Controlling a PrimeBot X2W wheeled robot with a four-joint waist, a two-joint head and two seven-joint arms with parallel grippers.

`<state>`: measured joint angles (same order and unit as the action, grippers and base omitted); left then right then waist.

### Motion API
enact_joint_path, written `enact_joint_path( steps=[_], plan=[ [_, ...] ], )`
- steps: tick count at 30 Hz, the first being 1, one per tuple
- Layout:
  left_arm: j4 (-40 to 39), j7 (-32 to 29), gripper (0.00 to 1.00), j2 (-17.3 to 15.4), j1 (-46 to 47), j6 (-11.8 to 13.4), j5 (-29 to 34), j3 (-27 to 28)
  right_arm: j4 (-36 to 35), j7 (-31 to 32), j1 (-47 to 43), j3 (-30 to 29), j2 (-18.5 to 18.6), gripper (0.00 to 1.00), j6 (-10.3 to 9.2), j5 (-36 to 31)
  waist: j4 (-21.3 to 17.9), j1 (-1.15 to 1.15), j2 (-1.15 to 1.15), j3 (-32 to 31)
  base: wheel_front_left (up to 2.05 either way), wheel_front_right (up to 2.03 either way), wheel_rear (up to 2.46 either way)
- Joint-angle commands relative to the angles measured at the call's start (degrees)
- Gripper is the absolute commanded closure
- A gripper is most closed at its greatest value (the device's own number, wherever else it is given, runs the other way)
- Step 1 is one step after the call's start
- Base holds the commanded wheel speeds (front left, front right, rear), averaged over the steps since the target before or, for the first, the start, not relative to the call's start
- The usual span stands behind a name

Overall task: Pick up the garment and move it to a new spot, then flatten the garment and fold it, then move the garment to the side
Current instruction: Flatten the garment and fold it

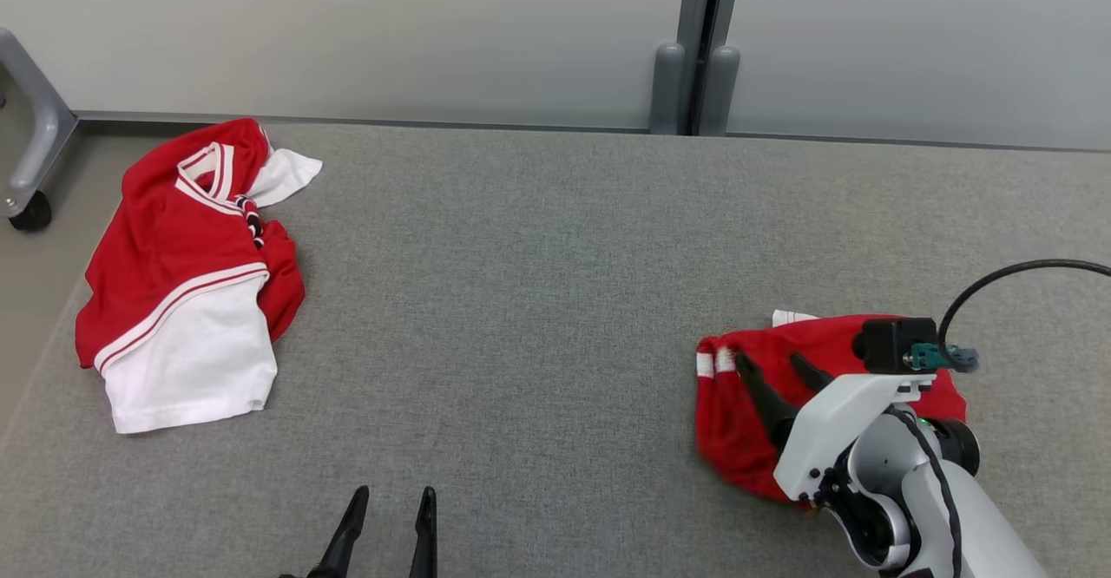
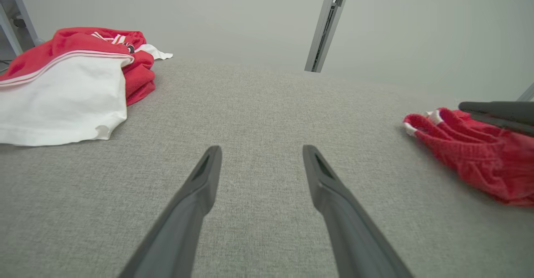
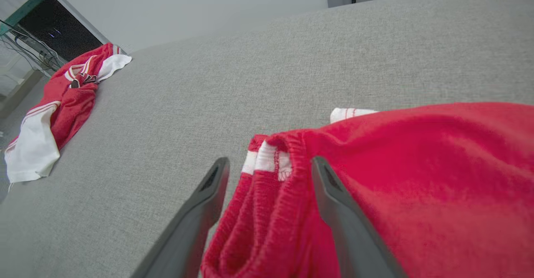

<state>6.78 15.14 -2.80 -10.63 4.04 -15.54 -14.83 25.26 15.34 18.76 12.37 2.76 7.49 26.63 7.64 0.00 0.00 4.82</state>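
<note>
- Right end effector: nearest the right wrist camera. Its two dark fingers stand wide apart and clamp nothing.
- Red garment: bunched in folds on the grey tabletop, at the robot's right, toward the near side.
- Its white-striped ribbed hem lies by the two spread fingers. One finger reaches over the red cloth; the other does too, just beside the hem. Whether the fingers touch the cloth cannot be told.
- In the head view the right end effector points up and leftward across the garment, and the pale wrist covers the garment's near part.
- Left end effector: fingers wide apart, empty, low over bare tabletop at the near centre. It is well apart from the red garment, which lies off to its right.
- Red-and-white jersey: crumpled at the tabletop's far left, well apart from both end effectors and from the red garment.
- Black cable: arcs from the right wrist toward the right edge of the head view.
</note>
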Motion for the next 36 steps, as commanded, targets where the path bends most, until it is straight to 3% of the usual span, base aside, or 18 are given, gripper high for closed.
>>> enact_joint_path(
  steps=[1, 9, 14, 16, 21, 26, 36],
  plan=[
    [0.3, 0.0, 0.0, -0.2, -0.6, -0.2, 0.5, 0.3, -0.7, -1.2, -0.8, 0.4, 0.3, 0.0, 0.0, 0.5, -0.2, 0.0, 0.0, -0.7, 0.0, 0.0, 0.0],
    [0.4, 0.0, 0.0, -0.2, -2.5, -0.3, 0.6, 1.3, -10.1, -6.2, -7.7, -0.2, 1.1, 0.0, 0.0, -1.1, -1.0, 0.0, 0.0, -3.4, 0.0, 0.0, 0.0],
    [-0.4, 0.0, 0.0, -0.2, -4.3, 0.3, 0.2, 2.3, -19.0, -12.2, -16.4, -4.1, 5.4, 0.0, 0.0, -5.3, -2.0, 0.0, 0.0, -5.1, 0.0, 0.0, 0.0],
    [-0.6, 0.0, 0.0, -0.2, -4.5, 0.1, 0.2, 2.6, -20.4, -14.9, -19.0, -5.8, 8.4, 0.0, 0.0, -8.4, -2.1, 0.0, 0.0, -5.6, 0.0, 0.0, 0.0],
    [-1.8, 0.0, 0.0, -0.2, -5.3, 0.4, 0.4, 3.8, -19.8, -23.5, -25.0, -11.3, 10.4, 0.0, 0.0, -13.2, -2.3, 0.0, 0.0, -6.7, 0.0, 0.0, 0.0],
    [-3.3, 0.0, 0.0, -0.2, -6.1, -0.1, 1.2, 5.9, -16.3, -29.9, -28.5, -15.0, 9.7, 0.0, 0.0, -15.1, -2.3, 0.0, 0.0, -8.0, 0.0, 0.0, 0.0],
    [-4.5, 0.0, 0.0, -0.2, -8.9, -2.2, 2.6, 9.3, -16.3, -30.6, -32.0, -17.0, 5.6, 0.0, 0.0, -15.1, -1.9, 0.0, 0.0, -9.3, 0.0, 0.0, 0.0]
  ],
)
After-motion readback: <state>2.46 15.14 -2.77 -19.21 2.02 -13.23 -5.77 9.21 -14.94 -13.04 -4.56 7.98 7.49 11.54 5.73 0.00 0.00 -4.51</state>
